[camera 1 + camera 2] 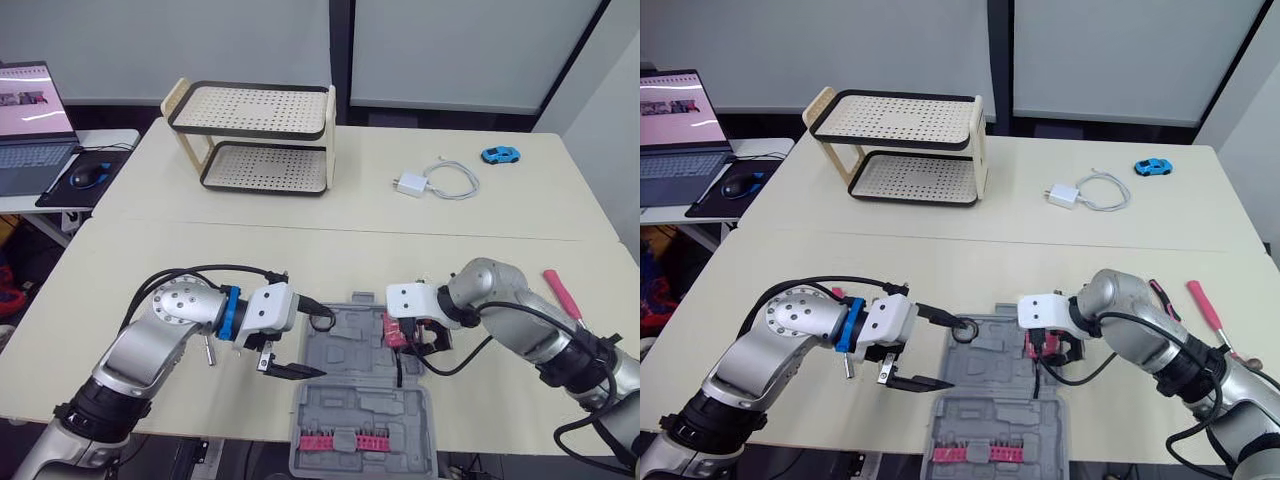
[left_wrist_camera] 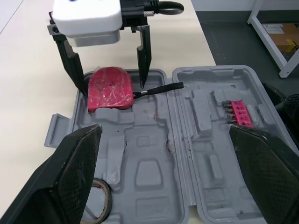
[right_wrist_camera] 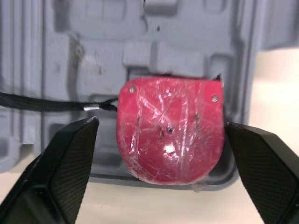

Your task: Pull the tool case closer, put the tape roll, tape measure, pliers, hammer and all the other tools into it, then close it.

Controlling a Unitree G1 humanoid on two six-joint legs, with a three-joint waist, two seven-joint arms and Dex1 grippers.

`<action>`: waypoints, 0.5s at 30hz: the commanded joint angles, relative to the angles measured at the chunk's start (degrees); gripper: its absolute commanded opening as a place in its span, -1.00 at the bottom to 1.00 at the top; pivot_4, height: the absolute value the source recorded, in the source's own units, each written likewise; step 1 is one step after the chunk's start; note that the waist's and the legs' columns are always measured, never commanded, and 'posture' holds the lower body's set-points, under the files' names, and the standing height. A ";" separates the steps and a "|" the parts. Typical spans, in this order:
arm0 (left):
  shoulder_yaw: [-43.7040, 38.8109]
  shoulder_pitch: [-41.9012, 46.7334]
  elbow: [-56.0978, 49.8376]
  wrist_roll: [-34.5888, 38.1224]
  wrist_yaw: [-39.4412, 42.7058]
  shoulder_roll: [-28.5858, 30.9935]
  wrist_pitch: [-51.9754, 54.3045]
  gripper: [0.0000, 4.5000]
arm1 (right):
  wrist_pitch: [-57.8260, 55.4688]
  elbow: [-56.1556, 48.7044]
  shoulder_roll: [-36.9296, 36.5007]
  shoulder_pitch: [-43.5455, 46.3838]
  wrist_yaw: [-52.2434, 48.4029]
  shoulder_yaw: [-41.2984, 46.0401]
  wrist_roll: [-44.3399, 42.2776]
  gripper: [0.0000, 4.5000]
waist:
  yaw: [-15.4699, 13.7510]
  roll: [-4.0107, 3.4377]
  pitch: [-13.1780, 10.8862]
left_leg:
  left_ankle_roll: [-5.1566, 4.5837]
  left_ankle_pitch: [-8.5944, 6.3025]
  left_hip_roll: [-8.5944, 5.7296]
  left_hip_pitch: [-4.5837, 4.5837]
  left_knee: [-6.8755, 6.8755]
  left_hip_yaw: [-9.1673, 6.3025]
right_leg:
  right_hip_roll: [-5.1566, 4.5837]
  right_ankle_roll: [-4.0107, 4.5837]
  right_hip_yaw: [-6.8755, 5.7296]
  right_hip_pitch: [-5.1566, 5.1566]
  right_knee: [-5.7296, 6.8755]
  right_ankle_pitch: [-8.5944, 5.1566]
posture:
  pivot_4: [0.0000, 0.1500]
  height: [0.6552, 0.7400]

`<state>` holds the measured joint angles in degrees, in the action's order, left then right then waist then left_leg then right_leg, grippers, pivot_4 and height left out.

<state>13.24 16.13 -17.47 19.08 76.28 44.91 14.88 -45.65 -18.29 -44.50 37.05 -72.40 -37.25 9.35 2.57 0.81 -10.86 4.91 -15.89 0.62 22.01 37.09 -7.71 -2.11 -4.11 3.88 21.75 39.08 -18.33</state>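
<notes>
Currently 1 grey moulded-plastic tool case (image 1: 360, 400) open at table's (image 1: 300, 260) front edge; 1 glossy rounded red tape measure (image 3: 170, 135) inside, between right gripper's (image 2: 113, 87) spread fingers (image 2: 70, 60). Left gripper (image 1: 318, 342) spread above case.

The grey tool case (image 1: 365, 400) lies open flat, with the red tape measure (image 1: 394, 330) resting in its far right corner and the black tape roll (image 1: 321, 321) at its far left corner.

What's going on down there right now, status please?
Right gripper open, straddling red tape measure in open tool case. Left gripper open, hovering near tape roll. Nothing blocking.
</notes>
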 commanded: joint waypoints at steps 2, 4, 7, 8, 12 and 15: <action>-1.05 -0.75 -0.27 0.37 0.52 0.69 -1.77 1.00 | -4.14 -7.29 -1.73 0.79 -2.80 5.68 -5.88 0.99 | 0.00 0.00 0.00 | 0.00 0.00 0.00 0.00 0.00 -0.01 | 0.00 0.00 -0.01 -0.01 0.00 0.00 | 1.00 0.88; -1.20 -0.91 0.12 0.34 0.50 0.70 -1.94 1.00 | -3.95 -8.94 -2.01 -0.37 -2.48 8.03 -8.27 0.99 | -0.01 0.00 0.00 | 0.00 0.00 0.00 -0.01 0.01 0.00 | 0.00 0.00 -0.01 -0.02 0.00 0.00 | 1.00 0.88; -1.27 -0.92 0.61 0.31 0.47 0.67 -2.16 1.00 | -1.98 -9.34 -2.89 -2.48 -1.06 9.38 -9.23 0.99 | -0.04 0.01 0.01 | 0.00 0.00 0.00 -0.02 0.01 -0.01 | 0.00 0.00 -0.02 -0.04 0.00 0.00 | 1.00 0.88; -1.25 -0.89 0.77 0.34 0.46 0.65 -2.25 1.00 | -1.45 -9.32 -3.18 -3.08 -0.60 9.56 -9.35 0.99 | -0.07 0.01 0.01 | 0.00 0.00 0.00 -0.03 0.01 0.00 | 0.00 0.00 -0.01 -0.05 0.00 0.00 | 1.00 0.88; -1.19 -0.72 1.19 0.52 0.46 0.55 -2.32 1.00 | -1.06 -9.63 -3.25 -4.49 0.91 10.41 -10.24 0.41 | -0.02 0.01 0.01 | -0.01 0.00 0.00 -0.03 0.02 0.02 | 0.00 0.00 0.00 -0.04 0.00 0.00 | 1.00 0.88; -1.22 -0.51 1.41 0.63 0.46 0.49 -2.18 1.00 | -0.44 -9.03 -2.77 -4.76 2.18 10.62 -10.43 0.10 | 0.04 0.01 0.01 | -0.01 0.00 0.00 -0.03 0.02 0.01 | 0.00 0.00 0.00 -0.04 0.02 0.00 | 1.00 0.88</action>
<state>13.13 15.34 -15.41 19.09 76.80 45.23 13.25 -46.80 -26.12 -47.21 32.22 -70.87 -28.14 -0.36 2.61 0.82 -10.86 4.90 -15.89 0.63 21.97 37.11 -7.70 -2.11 -4.11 3.88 21.70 39.10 -18.32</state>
